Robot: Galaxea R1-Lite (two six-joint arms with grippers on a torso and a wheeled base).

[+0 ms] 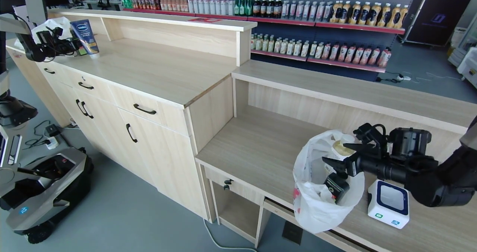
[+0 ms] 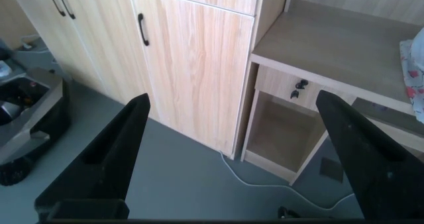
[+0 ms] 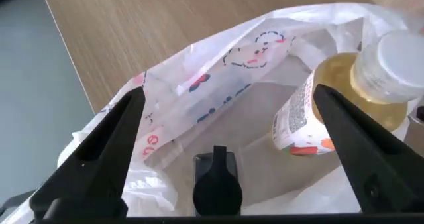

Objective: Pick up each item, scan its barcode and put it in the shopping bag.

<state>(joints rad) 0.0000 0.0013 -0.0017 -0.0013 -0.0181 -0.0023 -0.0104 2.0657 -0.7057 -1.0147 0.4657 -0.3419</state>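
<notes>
Where right end effector (image 1: 334, 153) hovers, bag (image 1: 316, 207) sits beneath.

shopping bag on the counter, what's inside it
A yellowish bottle with a white cap and a dark, black-topped item; folds of the bag cover whatever lies lower.

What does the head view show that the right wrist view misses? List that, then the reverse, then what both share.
Head view adds: a blue tube standing on the upper counter, the white scanner beside the bag, and shelves of drinks behind.
Right wrist view adds: the printed label on the bottle, seen from above inside the bag.
Both share: the white bag, the pale-capped bottle in it, the wooden counter under it, and the right pincer, open over the bag's mouth.
</notes>
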